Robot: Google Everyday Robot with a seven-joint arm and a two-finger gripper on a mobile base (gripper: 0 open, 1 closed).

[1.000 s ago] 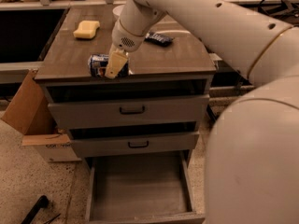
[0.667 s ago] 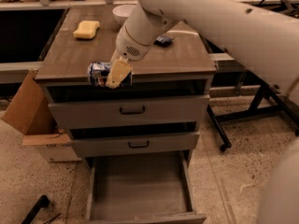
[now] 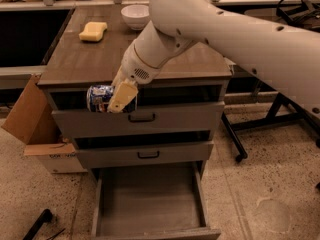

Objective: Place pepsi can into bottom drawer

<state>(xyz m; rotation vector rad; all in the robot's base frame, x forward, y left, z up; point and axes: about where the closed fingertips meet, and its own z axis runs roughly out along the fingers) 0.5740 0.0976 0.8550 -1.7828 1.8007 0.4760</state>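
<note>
My gripper point(image 3: 119, 98) is shut on the pepsi can point(image 3: 100, 98), a dark-blue can with white markings, held on its side. The can hangs in the air just past the front edge of the cabinet top, left of centre. The bottom drawer point(image 3: 150, 204) is pulled out below, with a plain grey floor and nothing in it. The can is well above the drawer and a little left of its middle.
On the cabinet top point(image 3: 90, 59) lie a yellow sponge point(image 3: 93, 31) and a white bowl point(image 3: 135, 16). Two shallower drawers with black handles point(image 3: 142, 118) are shut. A cardboard box point(image 3: 35, 129) stands at the left. A black stand leg point(image 3: 235, 139) is at the right.
My gripper has carried the can off the cabinet top, forward over its front edge.
</note>
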